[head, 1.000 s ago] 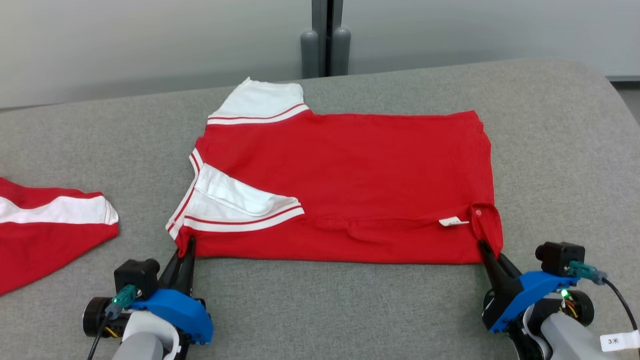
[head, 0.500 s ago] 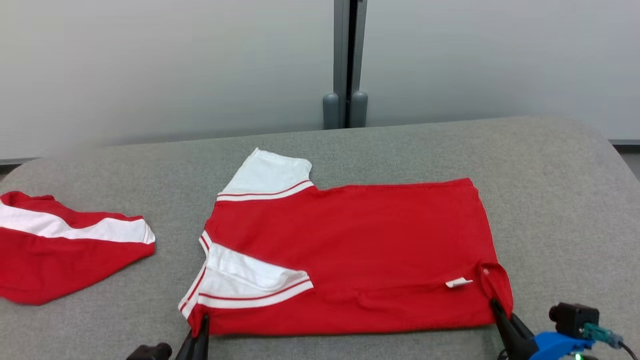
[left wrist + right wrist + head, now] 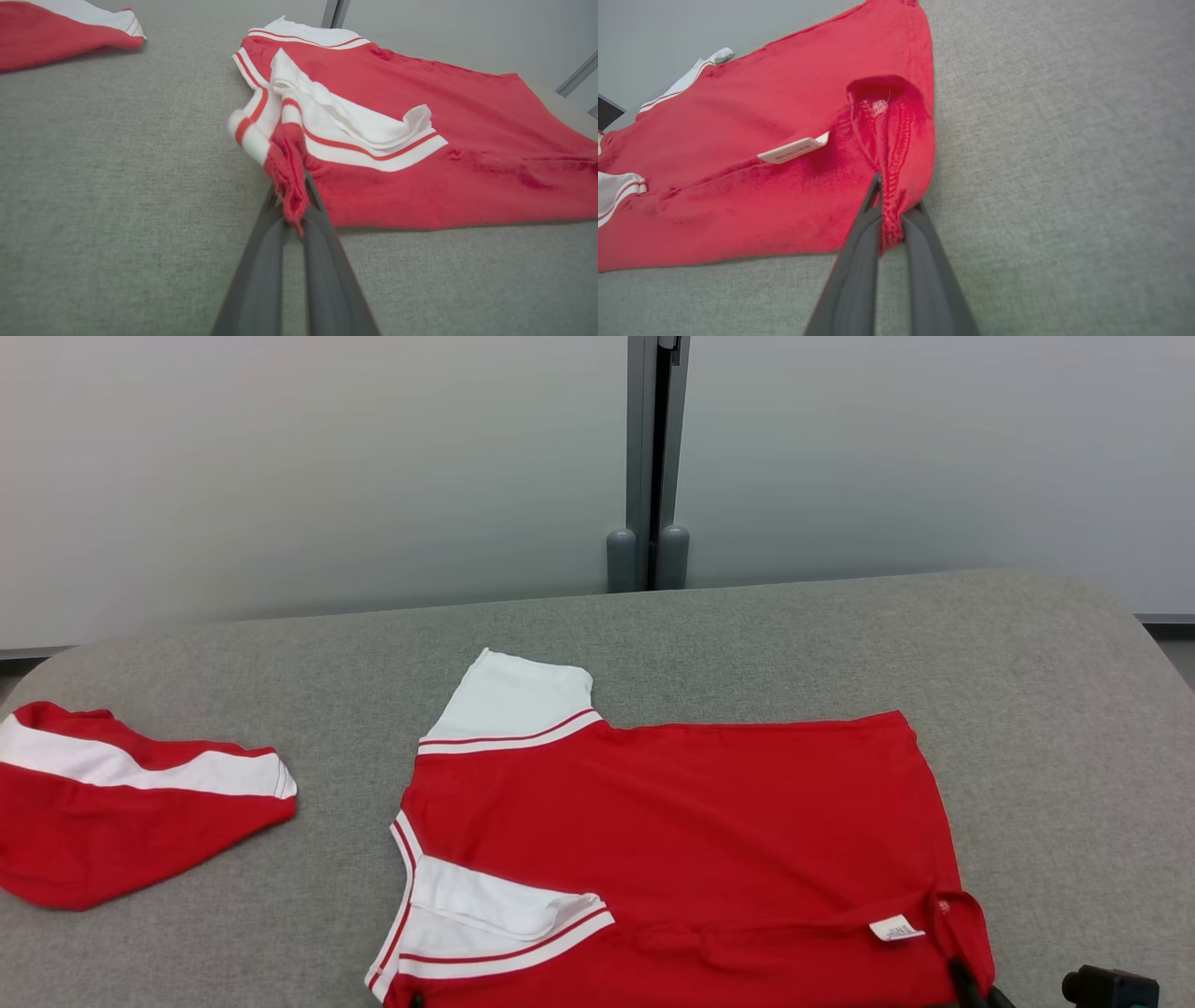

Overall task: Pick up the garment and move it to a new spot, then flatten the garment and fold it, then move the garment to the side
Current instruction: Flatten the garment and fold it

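The garment (image 3: pixel 672 821) is a red shirt with white sleeves, spread flat on the grey table (image 3: pixel 840 644), its near edge at the bottom of the head view. In the left wrist view my left gripper (image 3: pixel 293 212) is shut on the garment (image 3: pixel 420 140), pinching the bunched red corner beside the white striped sleeve. In the right wrist view my right gripper (image 3: pixel 891 219) is shut on the garment (image 3: pixel 784 140) at the turned-up hem corner near a white tag (image 3: pixel 794 149). The right gripper (image 3: pixel 966 982) shows its dark tip at the bottom right of the head view.
A second red and white garment (image 3: pixel 121 821) lies crumpled on the table's left side, apart from the first one. Bare grey table stretches behind and to the right of the shirt. A pale wall with a grey post (image 3: pixel 649 457) stands beyond the far edge.
The head camera has moved, so the whole picture has shifted down. Beyond that, both shut grippers have drawn the garment toward the table's near edge, away from the far edge.
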Robot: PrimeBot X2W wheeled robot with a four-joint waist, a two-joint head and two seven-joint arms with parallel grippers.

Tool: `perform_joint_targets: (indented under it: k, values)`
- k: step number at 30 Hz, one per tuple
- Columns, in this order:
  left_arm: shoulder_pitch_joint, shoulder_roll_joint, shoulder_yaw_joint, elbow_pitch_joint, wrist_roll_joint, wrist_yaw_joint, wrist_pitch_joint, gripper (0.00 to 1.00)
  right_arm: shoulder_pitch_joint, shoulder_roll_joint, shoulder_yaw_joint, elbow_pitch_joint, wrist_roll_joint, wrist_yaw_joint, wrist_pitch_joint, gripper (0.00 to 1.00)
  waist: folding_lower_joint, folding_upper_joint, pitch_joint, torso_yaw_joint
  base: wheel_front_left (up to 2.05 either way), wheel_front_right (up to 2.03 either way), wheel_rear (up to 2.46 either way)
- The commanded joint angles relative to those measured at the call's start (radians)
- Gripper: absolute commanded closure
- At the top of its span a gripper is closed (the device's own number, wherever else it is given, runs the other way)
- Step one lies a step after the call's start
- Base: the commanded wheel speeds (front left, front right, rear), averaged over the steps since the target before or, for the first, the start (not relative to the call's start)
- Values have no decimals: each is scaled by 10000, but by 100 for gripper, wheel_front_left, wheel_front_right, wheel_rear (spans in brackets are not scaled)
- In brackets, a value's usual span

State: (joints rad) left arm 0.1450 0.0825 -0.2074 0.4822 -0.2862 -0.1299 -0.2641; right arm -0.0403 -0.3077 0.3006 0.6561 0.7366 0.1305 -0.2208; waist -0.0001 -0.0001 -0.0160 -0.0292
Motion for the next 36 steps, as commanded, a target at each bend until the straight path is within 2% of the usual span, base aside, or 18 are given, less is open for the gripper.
perform_joint_targets:
  k: [1, 2, 7, 14, 22, 28, 36]
  values:
    - [-8, 8, 92, 16, 100, -5, -1, 84, 131, 117, -107, -60, -92, 5, 60, 13, 1, 1, 18, 2, 0, 0, 0]
    - [-41, 0, 157, -18, 161, 26, 1, 0, 140, 163, -172, -66, -159, 5, 92, 0, 1, 1, 30, 7, 0, 0, 0]
    - [-260, -103, 728, -627, 68, 72, -1, 0, -91, 223, -640, -396, -706, 5, -157, 0, 1, 1, 98, -10, 0, 0, 0]
    - [-417, -187, 1507, -1877, 546, 207, 2, 0, -354, 343, -1306, -1412, -1394, 5, -394, 0, 1, 1, 136, -85, 0, 0, 0]
    - [-696, -270, 2262, -3251, 1425, 395, 1, 0, -490, 1075, -2042, -3127, -2478, 5, -448, 0, 1, 1, 174, -188, 0, 0, 0]
    - [-971, -293, 2483, -3570, 1862, 392, 1, 0, -321, 1591, -2220, -3853, -3233, 5, -450, 0, 1, 1, 180, -157, 0, 0, 0]
    - [-1202, -309, 2562, -3317, 2151, 395, 1, 0, -66, 1931, -2317, -4331, -4022, 5, -449, 0, 1, 1, 170, -121, 0, 0, 0]
